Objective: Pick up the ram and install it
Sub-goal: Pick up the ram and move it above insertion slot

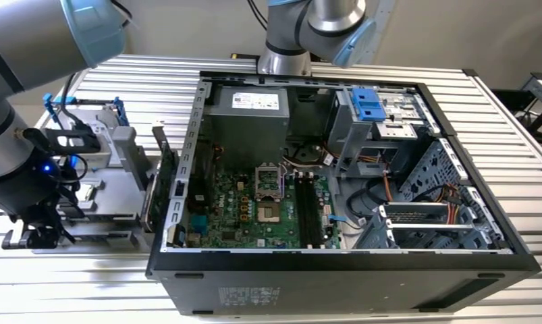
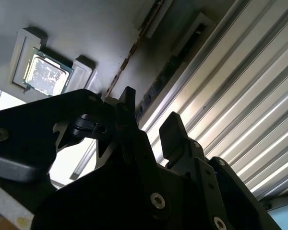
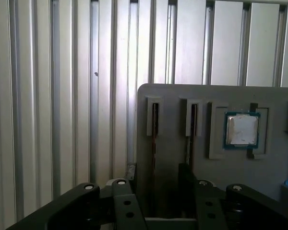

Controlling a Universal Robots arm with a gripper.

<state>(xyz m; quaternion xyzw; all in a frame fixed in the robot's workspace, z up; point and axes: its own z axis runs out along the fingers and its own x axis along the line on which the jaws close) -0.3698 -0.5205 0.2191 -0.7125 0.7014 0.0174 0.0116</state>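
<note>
In the exterior view, the open computer case [image 1: 343, 266] lies in the middle of the ribbed counter [image 1: 82, 287], its motherboard [image 1: 248, 209] facing up. A grey fixture [image 1: 104, 202] stands near the counter's edge at the exterior view's left, and the end effector [image 1: 36, 233] hangs low at that fixture's outer side.

In the first wrist view, the ram [image 3: 154, 127] stands on edge in a fixture [image 3: 173, 100] slot. The end effector [image 3: 157, 170] is open, its fingers [image 3: 185, 179] either side of that slot and holding nothing. A second stick [image 3: 190, 127] sits in the next slot, beside a processor [image 3: 241, 130].

In the second wrist view, the ram [image 2: 158, 81] runs toward the gap in the spread end effector [image 2: 150, 108]; I cannot tell whether they touch
</note>
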